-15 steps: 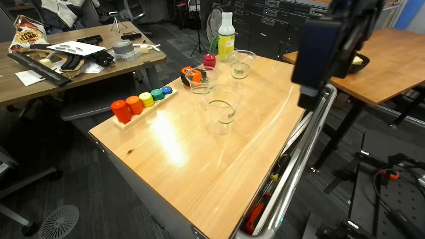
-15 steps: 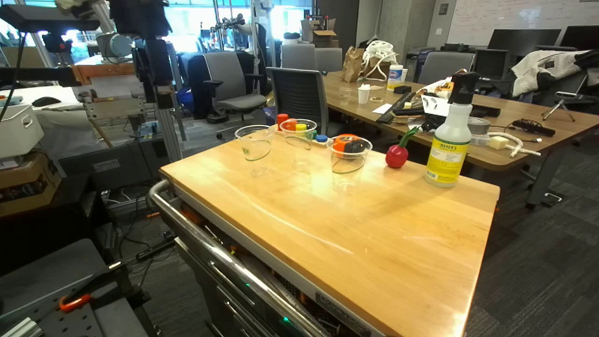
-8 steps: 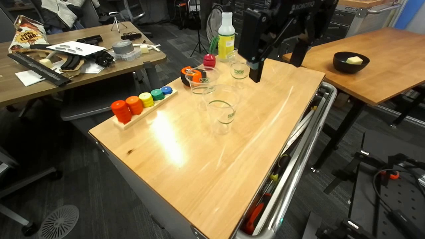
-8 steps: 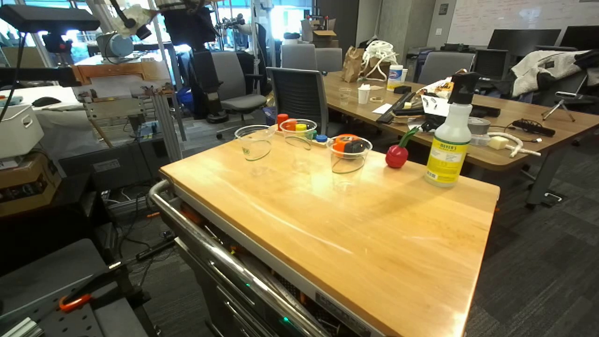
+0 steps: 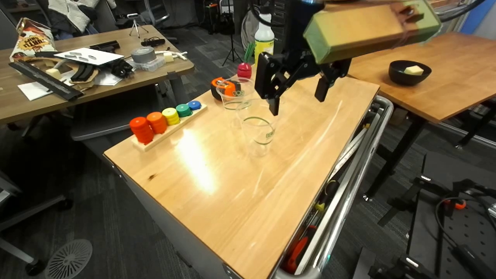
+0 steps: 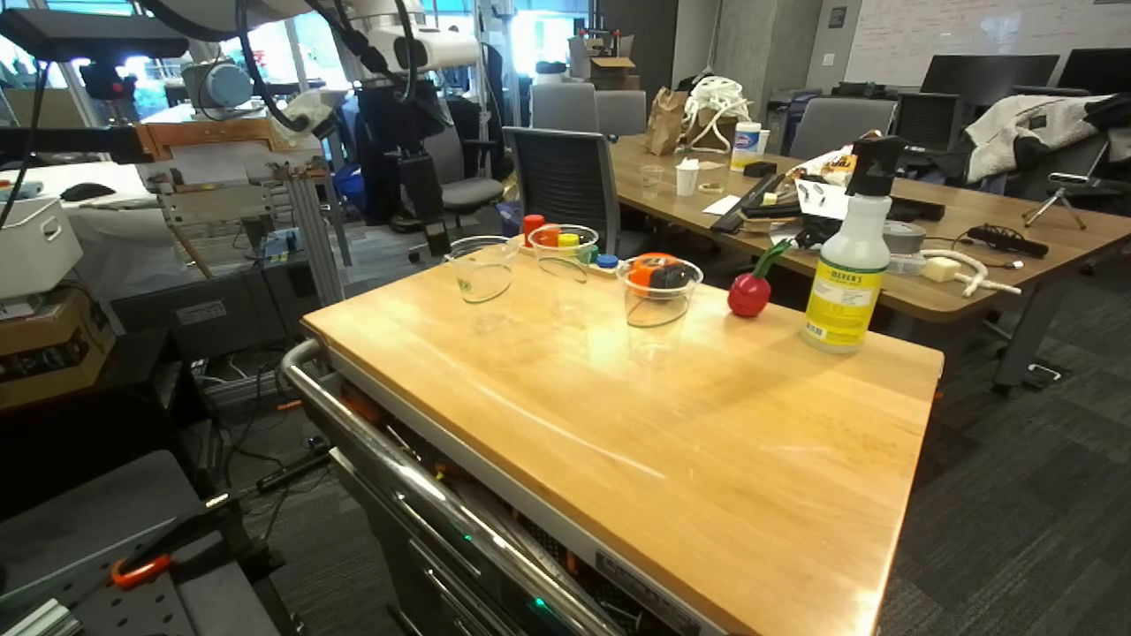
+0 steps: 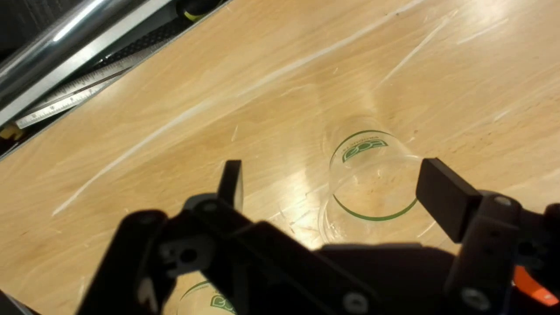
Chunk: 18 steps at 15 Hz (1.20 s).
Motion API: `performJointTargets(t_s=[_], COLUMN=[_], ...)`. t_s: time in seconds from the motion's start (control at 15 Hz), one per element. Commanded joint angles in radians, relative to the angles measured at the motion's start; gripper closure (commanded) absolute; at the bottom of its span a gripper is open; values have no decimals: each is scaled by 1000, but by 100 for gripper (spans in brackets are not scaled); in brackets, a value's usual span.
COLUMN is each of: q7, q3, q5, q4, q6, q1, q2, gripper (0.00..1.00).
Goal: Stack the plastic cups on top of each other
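Pale wood tabletop point(image 6: 707, 424) holds three clear cups point(image 6: 484, 281), upright and separate. My gripper point(image 5: 297, 100) hangs above it, spread wide and empty; nothing is stacked yet, so I judge all stacking remains.

The wrist view's bottom edge and the gripper point(image 7: 333, 188) hide much of one plastic cup point(image 7: 200, 301) (its rim included).

In an exterior view you are looking down along the worktop point(image 5: 232, 193) toward the spray bottle point(image 5: 264, 50); in an exterior view, across it toward office chairs point(image 6: 561, 181). Your wrist view is peering steeply down, nearest, sharing plastic cups point(image 7: 376, 183) with both.
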<state>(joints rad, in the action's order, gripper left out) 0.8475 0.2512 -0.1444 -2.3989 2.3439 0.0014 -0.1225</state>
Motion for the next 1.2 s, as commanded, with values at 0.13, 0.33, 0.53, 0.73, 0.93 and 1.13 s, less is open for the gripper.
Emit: performJointTargets(t_s=[0.13, 0.33, 0.53, 0.73, 0.93, 1.13], q7=[179, 237, 266, 294, 348, 380], q3=[-28, -49, -73, -93, -108, -115], q5=[-177, -212, -217, -203, -201, -166], q4=[77, 98, 115, 127, 130, 139], q6=[20, 22, 22, 30, 48, 26], q1=[43, 66, 83, 95, 103, 105], q2=[117, 147, 166, 185, 199, 190], gripper=[27, 36, 60, 84, 100, 98])
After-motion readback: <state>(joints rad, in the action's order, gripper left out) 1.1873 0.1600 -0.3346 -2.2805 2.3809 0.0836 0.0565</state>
